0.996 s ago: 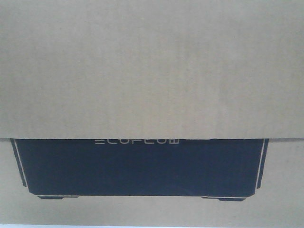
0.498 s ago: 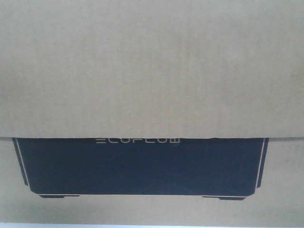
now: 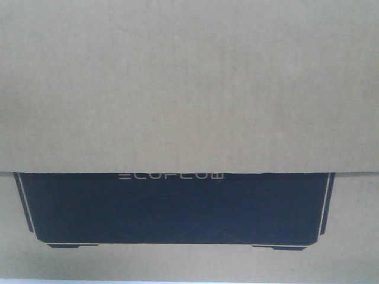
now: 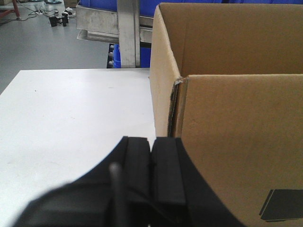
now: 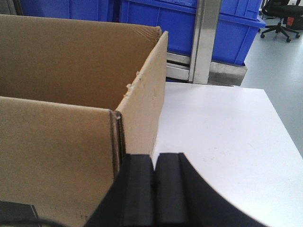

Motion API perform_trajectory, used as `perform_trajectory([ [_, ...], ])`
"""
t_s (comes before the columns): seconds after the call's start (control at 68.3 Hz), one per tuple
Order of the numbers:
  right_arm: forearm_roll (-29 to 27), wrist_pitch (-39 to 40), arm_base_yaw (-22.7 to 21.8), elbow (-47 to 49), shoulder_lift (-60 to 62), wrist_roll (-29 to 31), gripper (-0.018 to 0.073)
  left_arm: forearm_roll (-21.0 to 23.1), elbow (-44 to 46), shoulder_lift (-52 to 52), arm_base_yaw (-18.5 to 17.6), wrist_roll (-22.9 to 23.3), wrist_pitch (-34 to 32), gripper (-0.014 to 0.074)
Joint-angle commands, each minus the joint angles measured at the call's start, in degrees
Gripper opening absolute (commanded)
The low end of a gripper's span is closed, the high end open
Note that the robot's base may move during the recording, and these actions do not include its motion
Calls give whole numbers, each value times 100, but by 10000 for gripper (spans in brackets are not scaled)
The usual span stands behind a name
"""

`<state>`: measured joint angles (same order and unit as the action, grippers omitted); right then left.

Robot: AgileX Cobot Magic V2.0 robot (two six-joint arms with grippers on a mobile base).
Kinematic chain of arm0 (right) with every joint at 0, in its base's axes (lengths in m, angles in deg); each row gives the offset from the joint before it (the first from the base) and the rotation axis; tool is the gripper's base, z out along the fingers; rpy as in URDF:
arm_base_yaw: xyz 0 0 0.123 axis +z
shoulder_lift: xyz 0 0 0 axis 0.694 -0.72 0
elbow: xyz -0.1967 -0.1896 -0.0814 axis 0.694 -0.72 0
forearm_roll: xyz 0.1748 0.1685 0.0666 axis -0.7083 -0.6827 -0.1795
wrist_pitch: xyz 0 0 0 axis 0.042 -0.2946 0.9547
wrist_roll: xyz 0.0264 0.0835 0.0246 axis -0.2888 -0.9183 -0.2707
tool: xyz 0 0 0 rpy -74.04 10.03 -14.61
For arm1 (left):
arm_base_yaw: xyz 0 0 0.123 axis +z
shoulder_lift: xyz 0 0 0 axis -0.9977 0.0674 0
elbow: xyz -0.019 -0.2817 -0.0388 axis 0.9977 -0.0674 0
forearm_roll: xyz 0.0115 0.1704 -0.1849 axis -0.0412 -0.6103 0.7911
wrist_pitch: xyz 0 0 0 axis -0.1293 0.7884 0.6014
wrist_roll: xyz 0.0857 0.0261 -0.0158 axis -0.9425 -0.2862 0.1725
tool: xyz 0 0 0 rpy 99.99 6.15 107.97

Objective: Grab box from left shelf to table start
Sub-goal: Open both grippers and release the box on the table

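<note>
my left gripper (image 4: 151,172) shows in its wrist view with both black pads pressed flat together, no gap between them and nothing caught in the seam. a thin black cable (image 4: 117,191) runs up in front of the left pad. my right gripper (image 5: 154,189) shows the same condition in its own wrist view: pads closed face to face, empty. neither arm appears in the front view.
</note>
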<state>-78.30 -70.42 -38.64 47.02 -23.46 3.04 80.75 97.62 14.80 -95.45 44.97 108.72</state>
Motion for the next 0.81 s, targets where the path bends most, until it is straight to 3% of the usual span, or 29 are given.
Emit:
perform_trajectory([
  [0.0,51,554,-27,134,-93,45,54,13,134,66,-44,-10,-554,-99],
  [0.337,51,554,-27,134,-93,45,54,-1,-109,-64,95,-10,-789,-99],
  [0.791,51,554,-27,134,-93,45,54,39,-2640,-81,778,-10,-4448,-99],
])
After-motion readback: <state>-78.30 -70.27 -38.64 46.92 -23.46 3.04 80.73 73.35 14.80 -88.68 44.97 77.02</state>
